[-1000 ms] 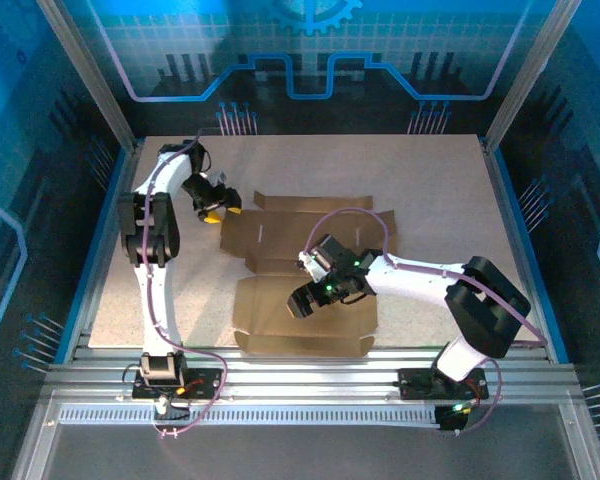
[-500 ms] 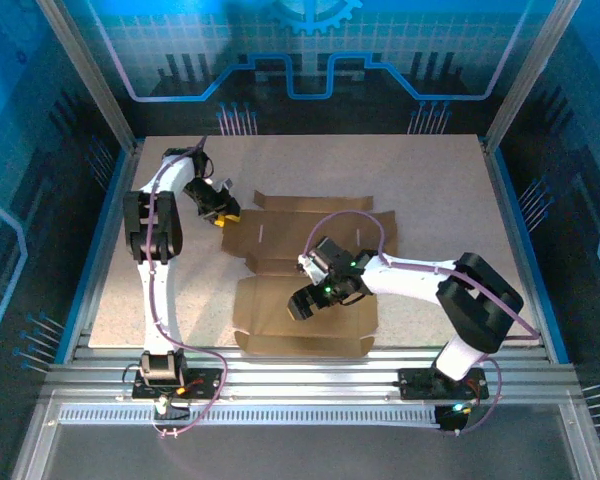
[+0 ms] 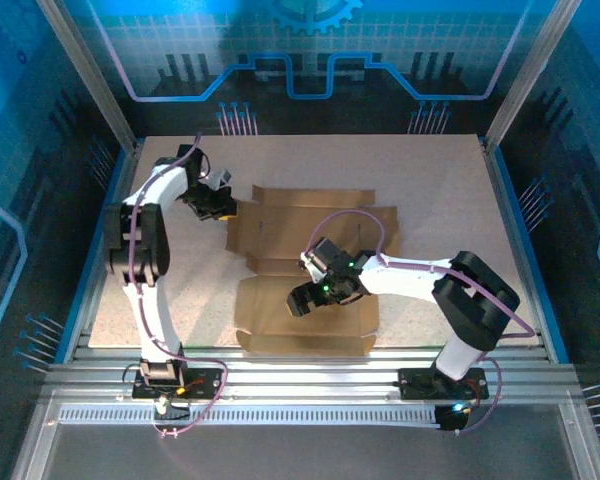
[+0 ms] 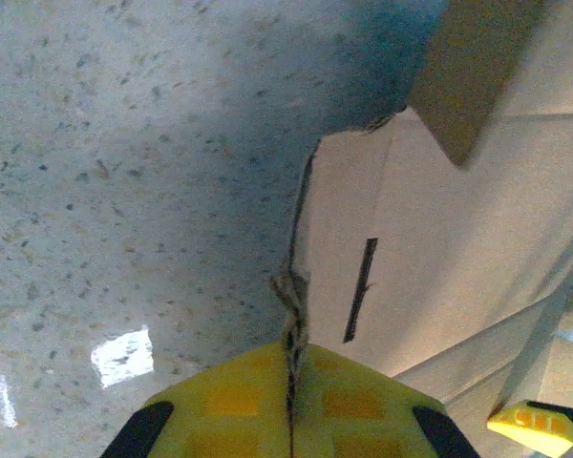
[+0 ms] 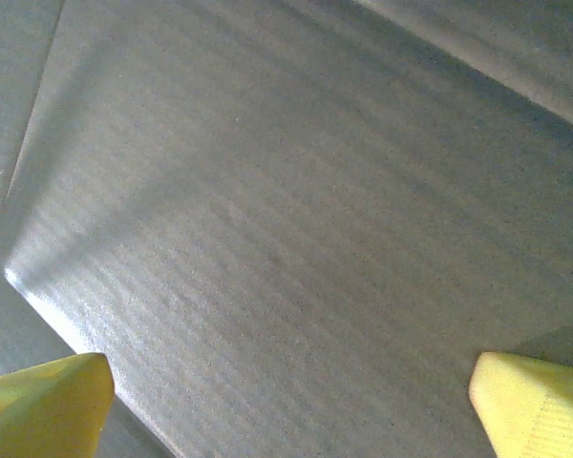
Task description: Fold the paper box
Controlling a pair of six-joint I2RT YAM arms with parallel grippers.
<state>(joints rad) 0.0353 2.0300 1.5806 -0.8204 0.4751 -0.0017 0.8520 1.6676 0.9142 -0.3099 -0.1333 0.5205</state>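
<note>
A speckled, stone-look desk (image 3: 430, 180) carries the paper box (image 3: 280, 235), a flat sheet of plain brown corrugated cardboard, creased and flapped, lying at its middle. The left tool (image 4: 291, 382) is clamped on the sheet's far-left edge, apparently to raise that flap. The right tool (image 3: 302, 300), spread wide, hangs over the near panel, likely to pin it; contact is unclear.

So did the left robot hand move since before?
Yes. The left gripper slid a little right, away from the table's left edge, and now pinches the paper box's left flap.
</note>
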